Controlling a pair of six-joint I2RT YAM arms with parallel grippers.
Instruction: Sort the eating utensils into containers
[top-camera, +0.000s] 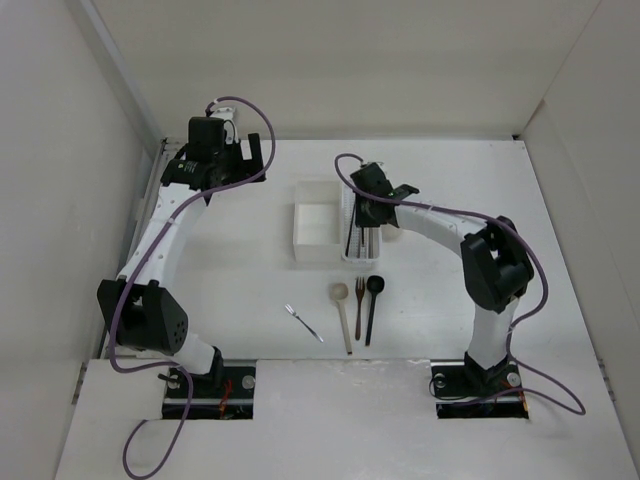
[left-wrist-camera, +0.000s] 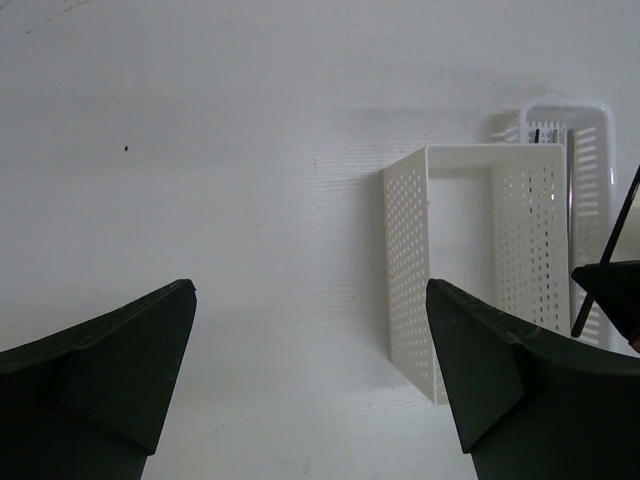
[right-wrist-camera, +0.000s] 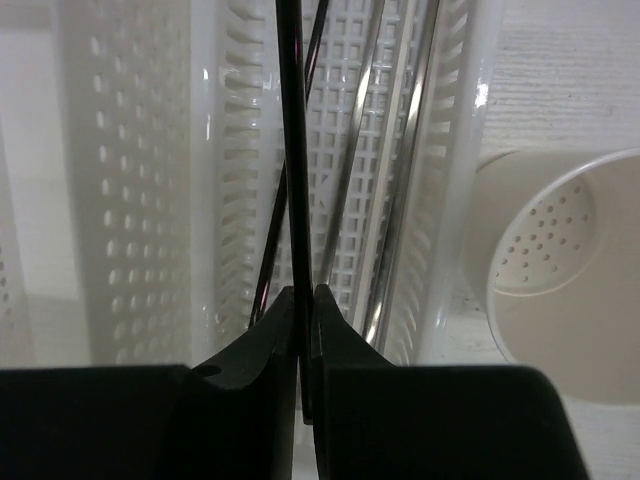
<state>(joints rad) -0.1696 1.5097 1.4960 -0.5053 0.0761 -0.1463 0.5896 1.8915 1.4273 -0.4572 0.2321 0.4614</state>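
Left claw (left-wrist-camera: 310, 290) spread wide, empty, far left over the table (left-wrist-camera: 200, 150). White box (left-wrist-camera: 407, 260) next: nothing in it. Right claw (right-wrist-camera: 303, 300) clenched on a dark chopstick (right-wrist-camera: 292, 150), held over the tray (right-wrist-camera: 455, 180); other chopsticks (right-wrist-camera: 400, 150) already lie inside. Cup (right-wrist-camera: 590, 330) just right of the tray, looks empty. Left to sort, near side: silver fork (top-camera: 304, 323), wooden spoon (top-camera: 344, 320), brown fork (top-camera: 358, 310), black spoon (top-camera: 371, 312). Roughly halfway, I'd say.
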